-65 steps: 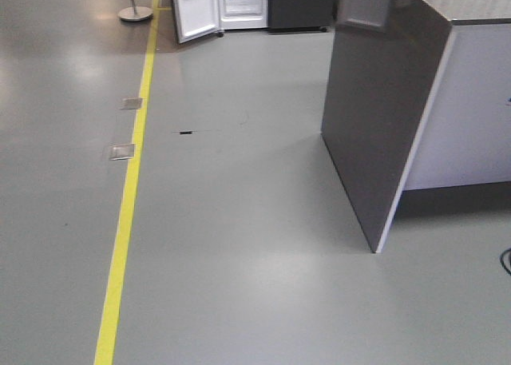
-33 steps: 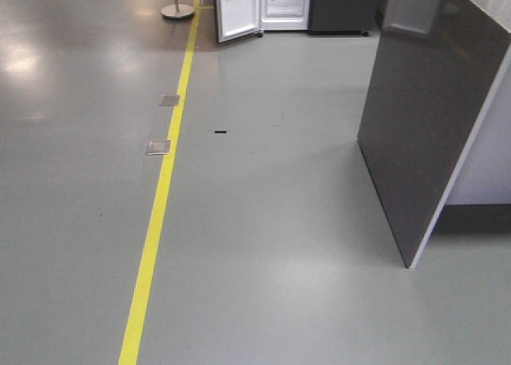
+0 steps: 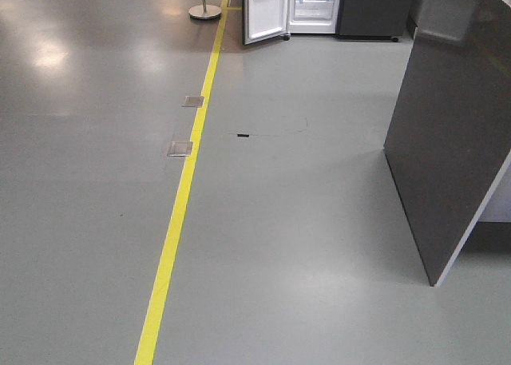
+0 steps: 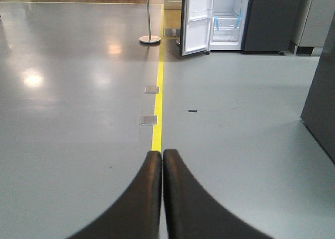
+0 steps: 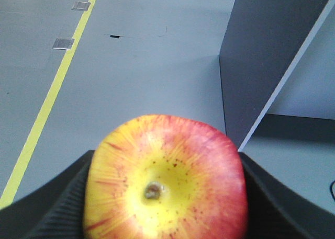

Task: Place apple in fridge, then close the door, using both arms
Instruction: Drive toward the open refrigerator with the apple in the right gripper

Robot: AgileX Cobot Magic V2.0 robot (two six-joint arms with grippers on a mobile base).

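The red and yellow apple (image 5: 165, 179) fills the bottom of the right wrist view, its dimple facing the camera, with my right gripper (image 5: 163, 197) shut on it from both sides. My left gripper (image 4: 162, 155) is shut, fingertips touching and nothing between them. Far ahead stands the dark grey fridge (image 4: 269, 19) with its white interior (image 4: 226, 19) showing blue tape strips. Its narrow door (image 4: 196, 22) hangs open to the left. In the front view the fridge (image 3: 367, 9) and the door (image 3: 265, 13) sit at the top edge. Both grippers are far from the fridge.
A yellow floor line (image 3: 185, 197) runs toward the fridge, with two metal floor plates (image 3: 181, 148) beside it. A dark grey counter cabinet (image 3: 455, 133) juts in on the right. A stanchion base (image 3: 204, 12) stands left of the open door.
The front view has swung left: the yellow line, floor plates, fridge and counter cabinet all shifted rightward in the picture.
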